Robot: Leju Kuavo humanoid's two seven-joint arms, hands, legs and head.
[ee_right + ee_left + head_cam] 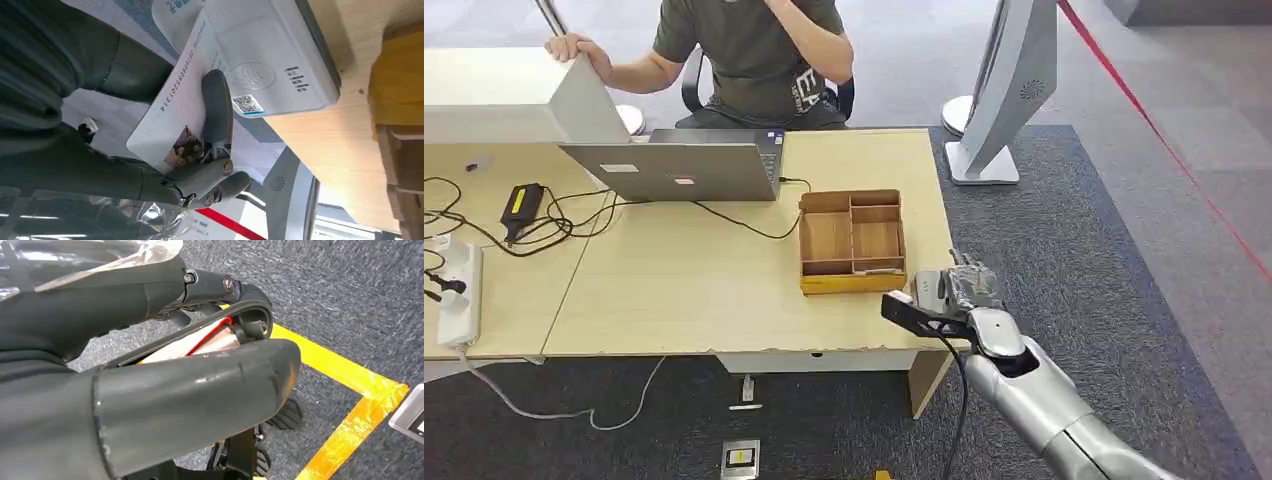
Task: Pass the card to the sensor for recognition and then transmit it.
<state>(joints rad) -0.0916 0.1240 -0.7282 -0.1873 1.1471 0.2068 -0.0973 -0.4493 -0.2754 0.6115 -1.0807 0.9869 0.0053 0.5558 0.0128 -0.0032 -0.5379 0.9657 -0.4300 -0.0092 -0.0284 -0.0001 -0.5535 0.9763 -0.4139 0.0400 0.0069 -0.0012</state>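
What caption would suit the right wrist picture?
Dark fingers hold a white photo card against a white card reader on the pale wooden table.

I see a wooden compartment tray (852,242) near the right end of the light desk (674,290). Left of the tray and farther back sits an open laptop (686,165), with a seated person (749,55) behind it. A white power strip (457,292) lies far left of the tray, cables (544,222) between.
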